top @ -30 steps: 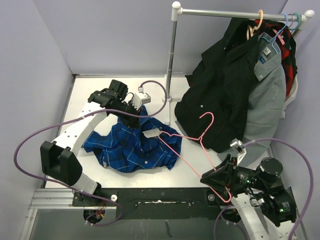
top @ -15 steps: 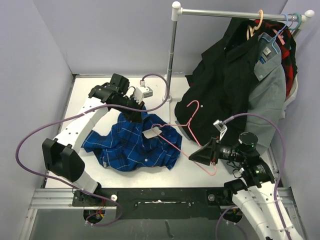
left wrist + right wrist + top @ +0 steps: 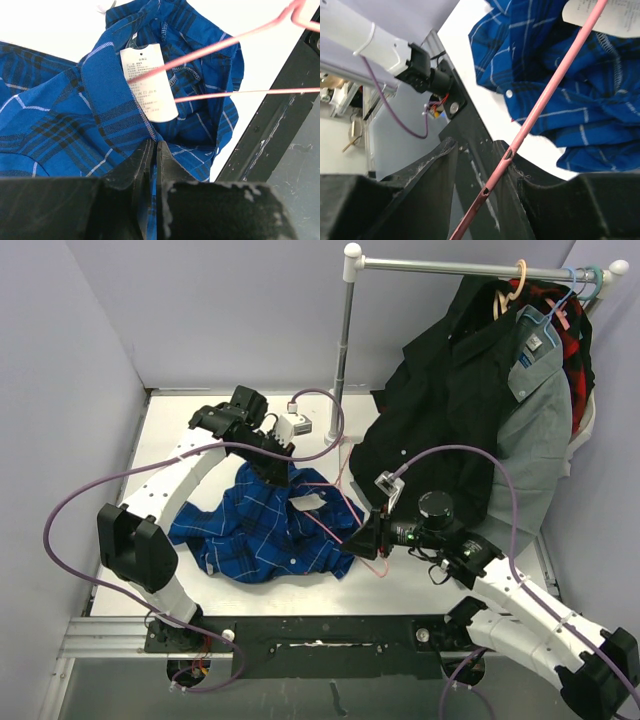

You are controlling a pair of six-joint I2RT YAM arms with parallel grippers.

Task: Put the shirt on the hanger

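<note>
Your shirt [image 3: 262,532] lies crumpled mid-table [image 3: 168,422]. Its collar end is held by the left gripper [image 3: 152,150], whose fingers are pinched together on the fabric just under the white label [image 3: 148,82]. Two wires of the hanger [image 3: 220,46] cross over the collar opening. The right gripper [image 3: 487,155] is clamped on one hanger wire. The rack pole [image 3: 343,350] and the hanging black jacket [image 3: 440,430] stand just behind that gripper. Open tabletop shows behind and left of the shirt, and the near edge runs just below it.
</note>
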